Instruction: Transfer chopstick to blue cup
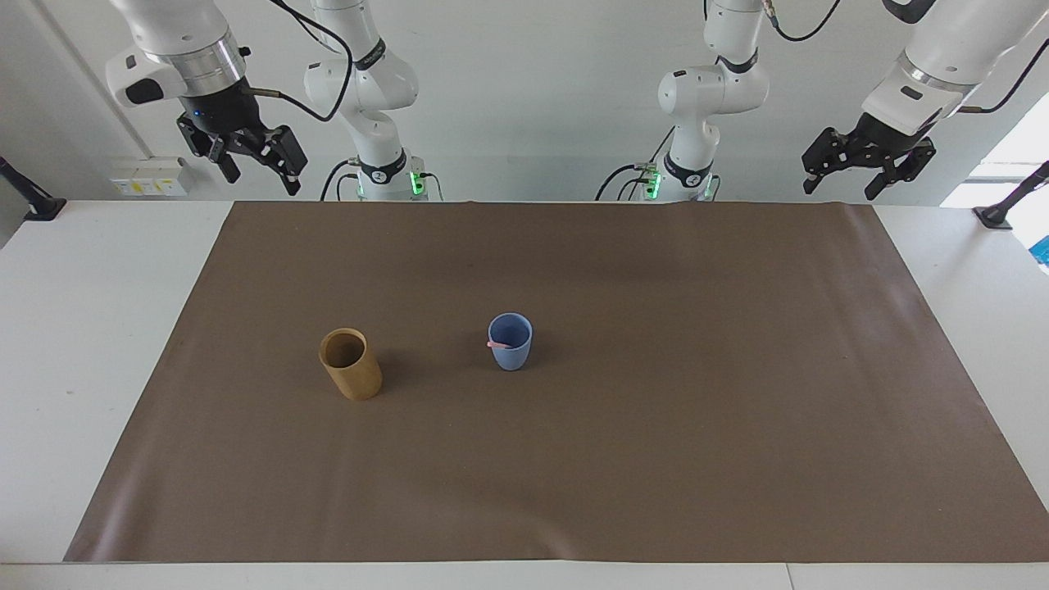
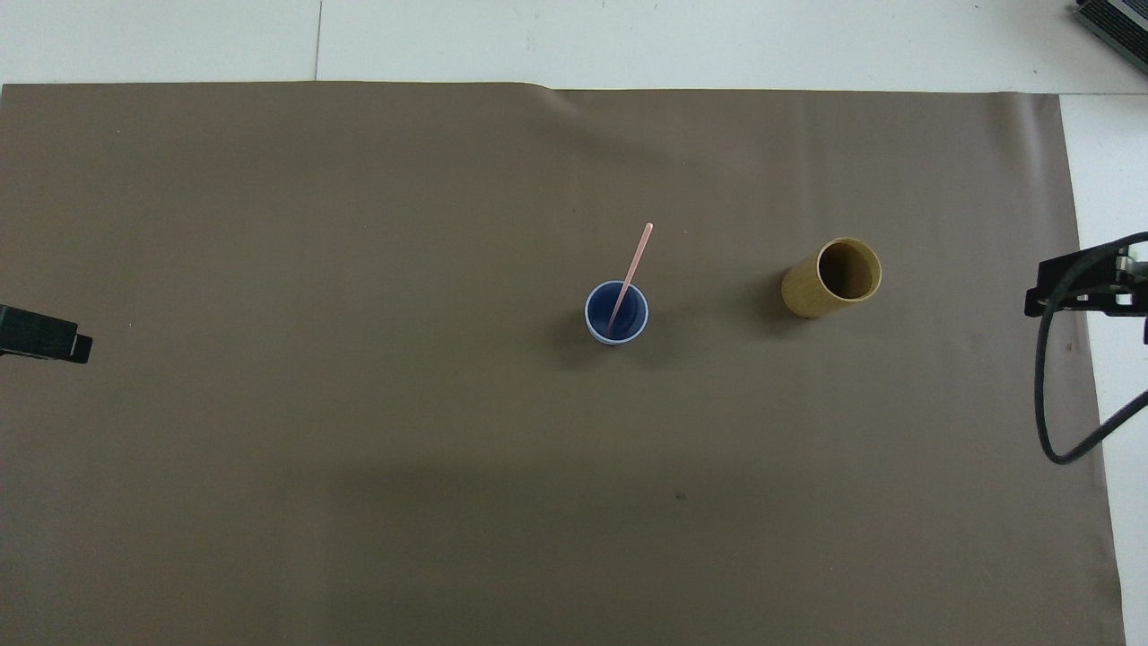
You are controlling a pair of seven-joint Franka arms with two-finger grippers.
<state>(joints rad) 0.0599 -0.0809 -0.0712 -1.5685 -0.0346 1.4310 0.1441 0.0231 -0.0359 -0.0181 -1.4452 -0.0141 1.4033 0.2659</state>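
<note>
The right gripper (image 1: pixel 254 168) hangs high in the air with its fingers spread, holding nothing, above the mat's (image 1: pixel 656 459) edge at its own end. The left gripper (image 1: pixel 844 176) waits up high at its end, spread too. The chopstick (image 2: pixel 630 274) stands leaning in the blue cup (image 1: pixel 510 342). The tan cup (image 1: pixel 351 365) stands beside it, apart.

Blue cup (image 1: pixel 510 342) matt, smooth; tan cup (image 1: pixel 351 364) matt; brown mat (image 1: pixel 656 426) paper-like, faint sheen; arm shells glossy white.
</note>
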